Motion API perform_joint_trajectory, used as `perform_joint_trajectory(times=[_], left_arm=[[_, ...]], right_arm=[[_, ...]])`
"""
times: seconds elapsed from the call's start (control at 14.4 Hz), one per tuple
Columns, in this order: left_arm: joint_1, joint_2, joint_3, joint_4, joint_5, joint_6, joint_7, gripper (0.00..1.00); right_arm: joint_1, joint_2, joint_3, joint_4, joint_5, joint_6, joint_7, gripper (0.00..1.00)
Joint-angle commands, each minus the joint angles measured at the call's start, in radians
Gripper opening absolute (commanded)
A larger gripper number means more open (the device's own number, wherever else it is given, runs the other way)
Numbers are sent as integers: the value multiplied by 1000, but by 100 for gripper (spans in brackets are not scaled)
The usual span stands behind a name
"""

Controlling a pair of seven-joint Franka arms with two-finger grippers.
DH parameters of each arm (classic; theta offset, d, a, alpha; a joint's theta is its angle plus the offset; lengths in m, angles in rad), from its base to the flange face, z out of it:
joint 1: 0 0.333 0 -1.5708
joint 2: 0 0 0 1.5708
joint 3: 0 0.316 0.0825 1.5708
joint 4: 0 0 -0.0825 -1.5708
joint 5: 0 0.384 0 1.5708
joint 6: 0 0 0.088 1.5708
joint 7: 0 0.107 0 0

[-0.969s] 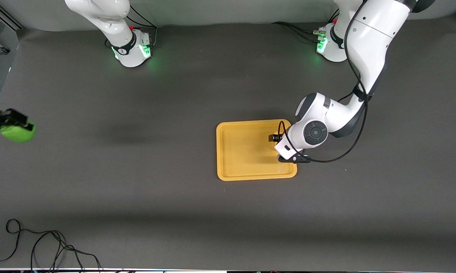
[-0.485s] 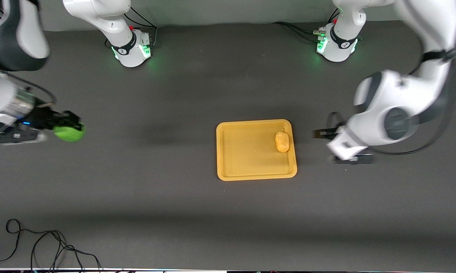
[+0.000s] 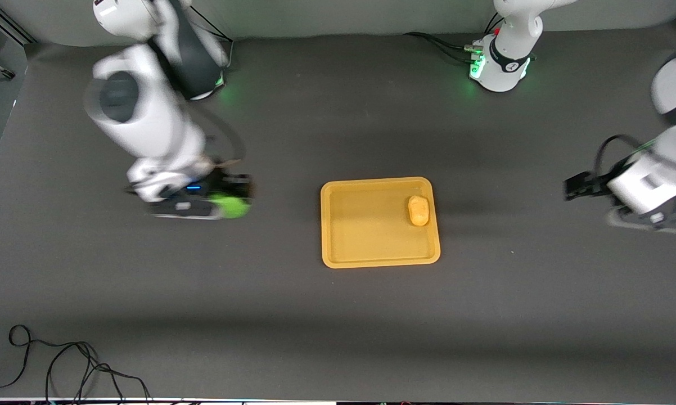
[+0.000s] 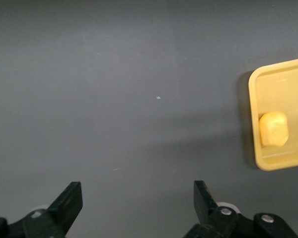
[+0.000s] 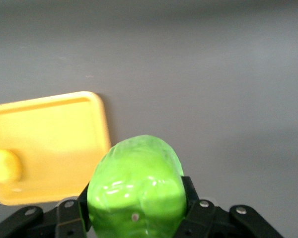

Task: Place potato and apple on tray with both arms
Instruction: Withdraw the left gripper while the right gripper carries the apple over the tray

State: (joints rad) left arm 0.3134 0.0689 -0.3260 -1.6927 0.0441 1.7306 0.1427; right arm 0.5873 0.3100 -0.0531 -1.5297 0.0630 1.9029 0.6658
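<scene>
The yellow-orange tray (image 3: 372,247) lies mid-table. The potato (image 3: 418,210) rests in it, close to the rim at the left arm's end; it also shows in the left wrist view (image 4: 273,128) and the right wrist view (image 5: 5,166). My right gripper (image 3: 234,198) is shut on the green apple (image 3: 231,207) and holds it above the bare mat, between the tray and the right arm's end. The apple fills the right wrist view (image 5: 136,193) between the fingers. My left gripper (image 3: 575,187) is open and empty over the mat, off the tray toward the left arm's end.
A loose black cable (image 3: 62,365) lies on the mat at the corner nearest the front camera at the right arm's end. The two green-lit bases (image 3: 498,62) stand along the table's edge farthest from that camera.
My right gripper has carried the apple from the table's end toward the tray. My left gripper let go of the potato on the tray and pulled away toward its own end.
</scene>
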Motion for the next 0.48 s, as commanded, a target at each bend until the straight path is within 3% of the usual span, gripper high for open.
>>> perform_joint_trajectory(times=[0.0,0.28,0.42], left_arm=[[30,-138,-5,-41,-3,-25,71,100],[33,-147,19,-41,-4,-60,66,100],[35,-138,25,-41,-4,-60,67,100]], right_arm=[[155,231,-14,287,-18,-41,240,38],[334,450,-16,486,-68,-39,469,38],[359,526,-16,513,-69,-16,489,38]])
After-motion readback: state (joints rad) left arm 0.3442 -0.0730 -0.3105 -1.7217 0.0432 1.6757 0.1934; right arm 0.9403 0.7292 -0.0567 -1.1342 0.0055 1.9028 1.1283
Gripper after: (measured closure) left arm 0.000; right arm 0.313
